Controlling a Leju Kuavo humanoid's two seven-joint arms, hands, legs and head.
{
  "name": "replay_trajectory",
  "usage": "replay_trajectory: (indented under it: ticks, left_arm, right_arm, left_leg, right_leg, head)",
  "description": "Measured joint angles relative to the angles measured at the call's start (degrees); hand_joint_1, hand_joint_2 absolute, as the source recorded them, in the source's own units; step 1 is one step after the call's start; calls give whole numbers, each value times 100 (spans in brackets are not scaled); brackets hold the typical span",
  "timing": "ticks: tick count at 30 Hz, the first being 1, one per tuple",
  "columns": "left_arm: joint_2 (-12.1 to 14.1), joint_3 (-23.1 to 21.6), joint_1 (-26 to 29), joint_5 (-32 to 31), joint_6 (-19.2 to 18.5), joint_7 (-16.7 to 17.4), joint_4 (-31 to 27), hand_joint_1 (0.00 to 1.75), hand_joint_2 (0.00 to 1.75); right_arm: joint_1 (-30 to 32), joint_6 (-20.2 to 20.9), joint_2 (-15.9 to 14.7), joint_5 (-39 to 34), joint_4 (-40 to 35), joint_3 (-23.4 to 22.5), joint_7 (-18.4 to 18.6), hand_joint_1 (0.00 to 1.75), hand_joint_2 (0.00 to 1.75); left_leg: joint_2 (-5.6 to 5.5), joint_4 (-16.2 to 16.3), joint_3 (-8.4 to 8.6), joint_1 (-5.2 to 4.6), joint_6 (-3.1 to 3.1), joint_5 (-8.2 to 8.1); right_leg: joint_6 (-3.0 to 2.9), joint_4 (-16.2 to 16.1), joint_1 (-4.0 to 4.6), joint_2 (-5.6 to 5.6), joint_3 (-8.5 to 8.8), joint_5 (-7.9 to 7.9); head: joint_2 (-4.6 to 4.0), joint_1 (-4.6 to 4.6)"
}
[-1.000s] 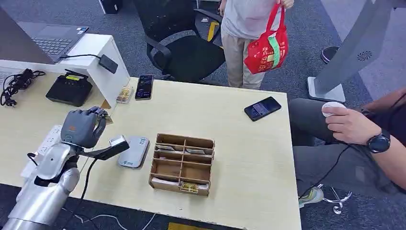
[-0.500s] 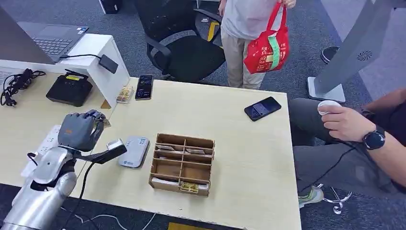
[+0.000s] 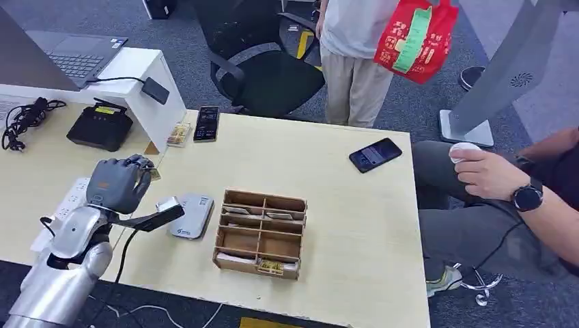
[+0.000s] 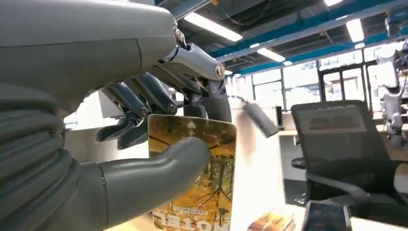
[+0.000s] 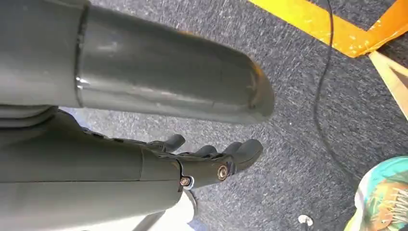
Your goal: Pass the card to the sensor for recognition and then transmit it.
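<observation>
Left hand (image 3: 117, 183) pinches orange forest-print card (image 4: 199, 179) above table edge, near grey rounded sensor pad (image 3: 192, 215). Right hand (image 5: 202, 161) empty, fingers loosely apart.

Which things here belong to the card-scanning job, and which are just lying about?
Job: card, pinched in the left hand; grey sensor pad on the table.

Lying about: wooden organiser, two phones, laptop, office chair, red bag.
</observation>
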Motion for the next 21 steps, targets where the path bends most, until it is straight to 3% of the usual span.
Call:
replay_trajectory:
  ticks: [6, 21]
  left_arm:
    - [-236, -238, -378, -65, -6, 114, 221, 175, 175]
    - [-304, -330, -379, -30, 37, 114, 315, 175, 175]
  right_arm:
    - [33, 37, -9, -6, 0, -4, -35, 0, 0]
    - [79, 52, -9, 11, 9, -4, -17, 0, 0]
  left_leg:
    - [14, 0, 0, -1, 1, 1]
    - [14, 0, -1, 0, 0, 2]
  right_leg:
    - [-2, 1, 0, 14, -3, 7]
    - [-3, 1, 0, 13, -6, 7]
  head:
    - [0, 0]
    - [0, 0]
